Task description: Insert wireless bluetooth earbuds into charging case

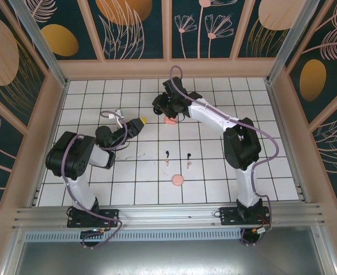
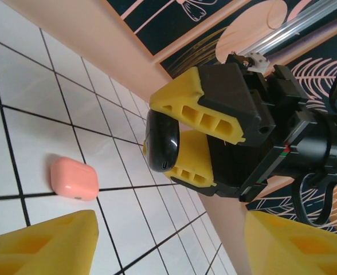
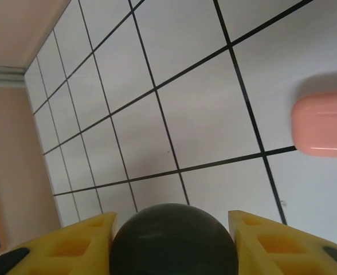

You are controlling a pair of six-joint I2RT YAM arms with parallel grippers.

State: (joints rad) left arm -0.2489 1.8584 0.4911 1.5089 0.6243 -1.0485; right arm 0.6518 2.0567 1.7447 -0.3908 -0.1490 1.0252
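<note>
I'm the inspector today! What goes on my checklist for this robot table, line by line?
Surface: white tiled table, no spills seen.
Job's things: two dark earbuds and two pale earbuds loose mid-table; pink case on a tile; another pink case-like thing nearer the arm bases; black case in a claw.
Clutter: nothing seen.
Claws: right claw shut on the black case; left claw open, nothing in it.
Cables: purple cable looping along each arm.
Surroundings: leaf-patterned walls; metal rail at the near edge.
</note>
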